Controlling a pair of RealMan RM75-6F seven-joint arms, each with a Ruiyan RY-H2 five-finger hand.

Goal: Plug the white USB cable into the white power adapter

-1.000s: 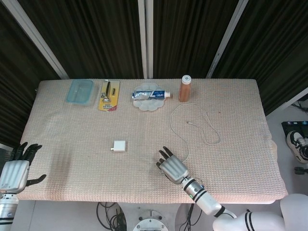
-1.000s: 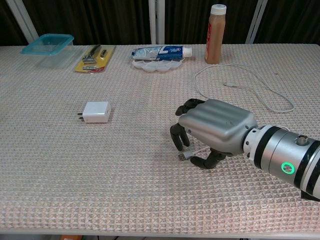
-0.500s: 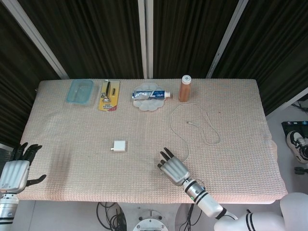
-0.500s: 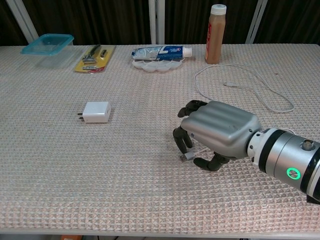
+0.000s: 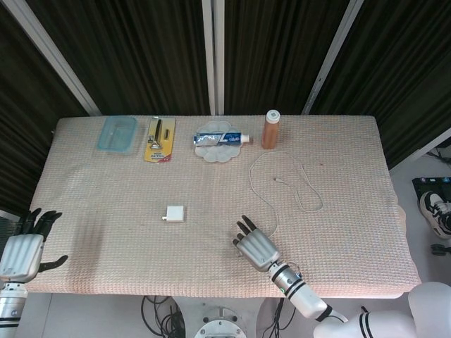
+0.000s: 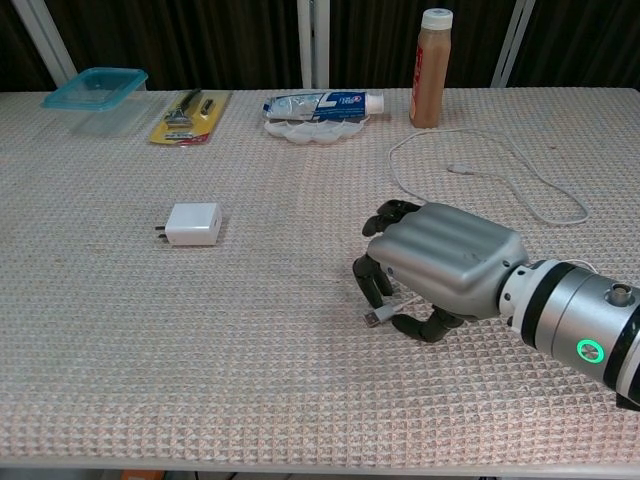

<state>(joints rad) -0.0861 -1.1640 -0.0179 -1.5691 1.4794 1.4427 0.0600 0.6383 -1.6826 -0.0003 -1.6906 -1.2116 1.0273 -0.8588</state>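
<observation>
The right hand (image 6: 440,270) has its fingers (image 6: 372,285) curled over the plug end of the white USB cable (image 6: 375,318), apparently pinching it (contact partly hidden). The white power adapter (image 6: 193,224) lies well apart on the worktop (image 6: 150,350); the left hand (image 5: 22,250) waits spread, empty. Plugging remains undone.
</observation>
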